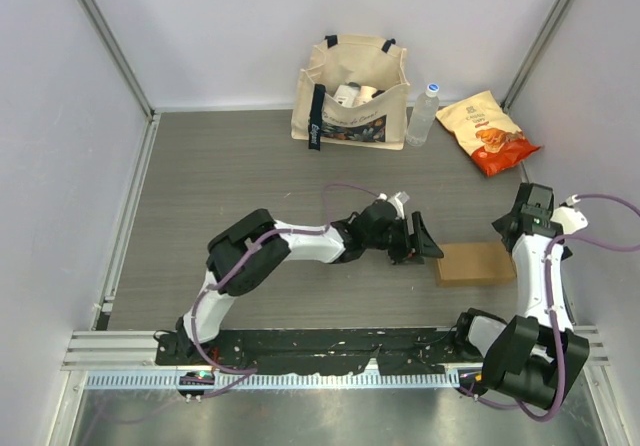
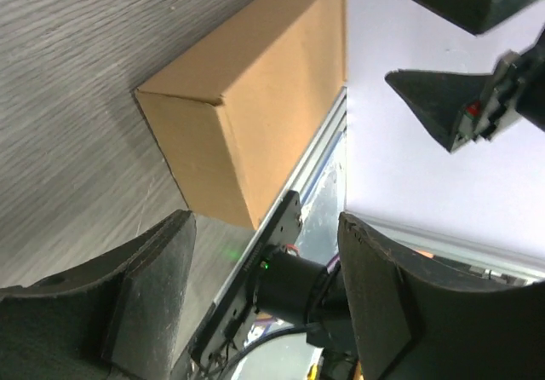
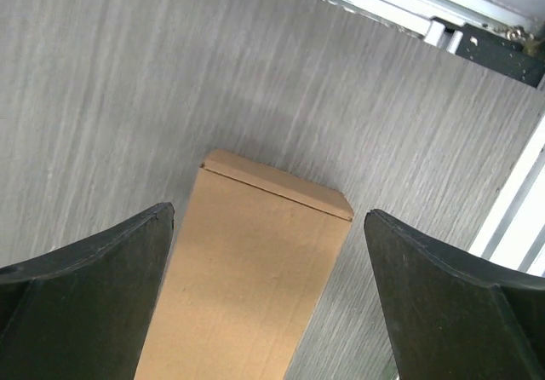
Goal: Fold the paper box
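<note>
The paper box [image 1: 475, 263] is plain brown and stands closed as a long block on the grey table at the right. My left gripper [image 1: 428, 240] is open and empty just left of the box, apart from it; the left wrist view shows the box [image 2: 247, 107] ahead of the spread fingers [image 2: 145, 286]. My right gripper [image 1: 512, 234] hangs above the box's right end, open and empty. In the right wrist view the box [image 3: 247, 286] lies between and below the two wide-apart fingers [image 3: 94, 286].
A beige printed tote bag [image 1: 350, 91] with items inside stands at the back. A clear water bottle [image 1: 423, 116] and a yellow-orange snack packet [image 1: 487, 131] lie to its right. White walls enclose the table; a metal rail [image 1: 330, 351] runs along the near edge.
</note>
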Motion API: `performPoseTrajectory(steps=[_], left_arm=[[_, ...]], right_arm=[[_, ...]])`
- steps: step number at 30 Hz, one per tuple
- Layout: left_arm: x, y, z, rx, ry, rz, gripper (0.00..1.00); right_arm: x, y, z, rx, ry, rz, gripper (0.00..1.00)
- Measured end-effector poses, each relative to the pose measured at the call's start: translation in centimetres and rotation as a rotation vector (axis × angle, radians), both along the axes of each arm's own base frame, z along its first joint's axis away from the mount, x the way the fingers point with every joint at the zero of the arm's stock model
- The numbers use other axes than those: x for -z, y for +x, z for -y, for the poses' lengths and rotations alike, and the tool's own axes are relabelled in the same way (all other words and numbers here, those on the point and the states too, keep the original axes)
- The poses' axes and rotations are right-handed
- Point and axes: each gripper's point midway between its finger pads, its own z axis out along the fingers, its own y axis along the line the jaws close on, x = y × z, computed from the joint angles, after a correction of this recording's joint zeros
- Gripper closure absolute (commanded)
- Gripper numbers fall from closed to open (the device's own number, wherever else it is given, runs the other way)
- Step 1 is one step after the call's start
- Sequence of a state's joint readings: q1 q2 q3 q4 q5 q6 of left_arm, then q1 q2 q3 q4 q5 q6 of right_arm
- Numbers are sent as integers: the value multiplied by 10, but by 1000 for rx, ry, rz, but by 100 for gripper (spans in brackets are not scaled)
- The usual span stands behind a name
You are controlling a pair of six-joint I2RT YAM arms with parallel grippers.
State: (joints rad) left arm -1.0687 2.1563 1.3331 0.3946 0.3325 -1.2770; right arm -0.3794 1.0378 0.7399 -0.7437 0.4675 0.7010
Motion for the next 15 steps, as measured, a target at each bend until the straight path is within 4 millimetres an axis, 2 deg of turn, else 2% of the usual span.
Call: performPoseTrajectory(steps=[3, 5, 7, 9, 10, 12, 15], left_arm=[[-24, 2, -17, -1, 0, 74, 27], [-39, 2, -37, -6, 27, 147, 25], [-58, 1, -60, -17, 54, 232, 23], [-82, -1, -89, -39, 79, 330, 21], [-95, -1, -104, -53, 89, 382, 20], [-116, -3, -138, -96, 119, 475, 18], [-150, -10, -193, -178, 142, 599, 11]], right_arm=[[-15, 11, -6, -61, 1, 37, 0], [-33, 28, -23, -163, -11, 98, 0], [-57, 50, -61, -344, -10, 211, 0], [-84, 65, -108, -541, 13, 346, 0], [-105, 69, -139, -671, 35, 452, 0], [-123, 69, -181, -834, 78, 541, 0], [-144, 65, -231, -1032, 156, 681, 0]])
